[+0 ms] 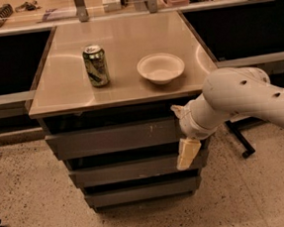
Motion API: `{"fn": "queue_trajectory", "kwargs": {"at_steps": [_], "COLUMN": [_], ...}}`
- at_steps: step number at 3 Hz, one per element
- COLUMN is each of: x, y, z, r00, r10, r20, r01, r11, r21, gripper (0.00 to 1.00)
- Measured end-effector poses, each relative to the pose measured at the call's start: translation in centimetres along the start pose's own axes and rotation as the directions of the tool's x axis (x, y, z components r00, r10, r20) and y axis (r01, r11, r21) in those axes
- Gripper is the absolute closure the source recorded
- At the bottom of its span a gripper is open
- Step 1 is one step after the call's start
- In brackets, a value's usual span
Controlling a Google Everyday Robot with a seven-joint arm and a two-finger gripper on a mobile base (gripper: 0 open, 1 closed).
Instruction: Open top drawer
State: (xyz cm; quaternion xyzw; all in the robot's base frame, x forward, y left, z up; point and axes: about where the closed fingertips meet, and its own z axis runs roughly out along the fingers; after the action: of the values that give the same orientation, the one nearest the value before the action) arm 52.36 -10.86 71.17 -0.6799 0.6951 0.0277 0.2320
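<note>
1. The top drawer (114, 138) sits directly under the worktop's (125, 32) front edge, its dark-grey front spanning the cabinet's width, pale scratches right of centre.
2. The gripper (181, 132) is at the drawer front's right end, below the worktop's front-right corner. Its jaws are spread apart, one pale finger up by the gap under the worktop, the other hanging below. Whether they touch the front, I cannot tell.
3. Two narrower drawer fronts (127, 169) stack beneath.
4. On the worktop, a can (95, 65) stands upright left of centre and a bowl (161, 67) sits right of centre, apart from each other.
</note>
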Motion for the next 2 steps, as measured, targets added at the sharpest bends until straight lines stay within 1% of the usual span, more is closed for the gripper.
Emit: {"fn": "queue_trajectory", "kwargs": {"at_steps": [1, 2], "x": [0.4, 0.5], "y": [-1.4, -2.6], "z": [1.7, 3.6], "r00": [1.0, 1.0], "r10": [-0.012, -0.021], "r20": [0.006, 0.009], "r01": [0.012, 0.021], "r11": [0.9998, 0.9997], "r21": [0.015, 0.01], "gripper": [0.0, 0.0]}}
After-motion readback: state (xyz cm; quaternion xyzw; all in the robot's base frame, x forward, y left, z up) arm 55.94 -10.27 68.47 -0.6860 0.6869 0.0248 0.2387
